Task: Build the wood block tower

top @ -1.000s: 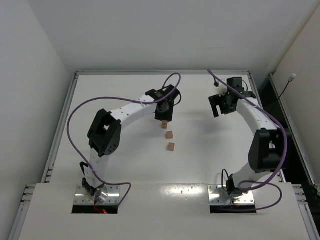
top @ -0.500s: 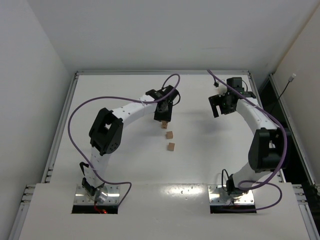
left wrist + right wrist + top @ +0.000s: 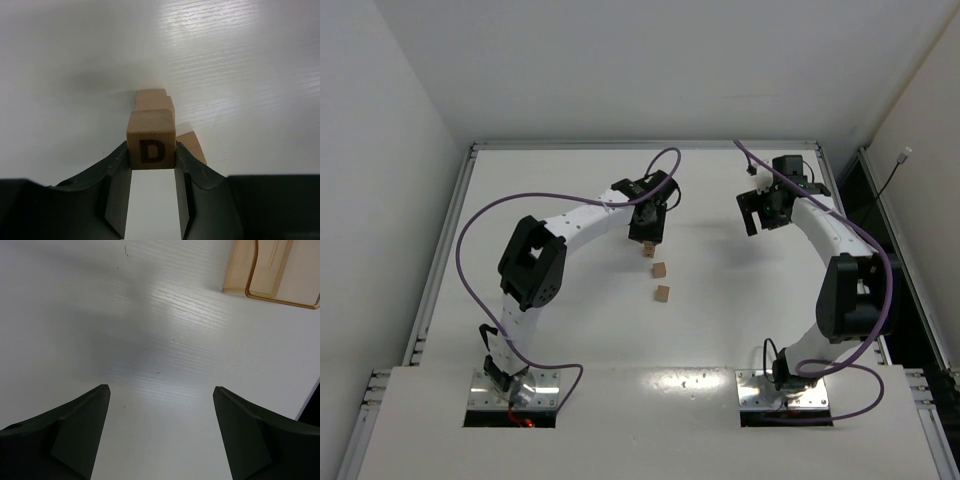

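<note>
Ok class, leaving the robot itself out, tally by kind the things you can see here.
Light-tan wooden cube blocks: 3
Translucent tan plastic tray: 1
Total: 4

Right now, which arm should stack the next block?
Left. The left gripper is shut on the D block, close to the other blocks. The right gripper hangs open over bare table, far from them.

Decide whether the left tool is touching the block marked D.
Touching. The left wrist view shows the left tool, fingers pressed against both sides of the D block, no gap.
</note>
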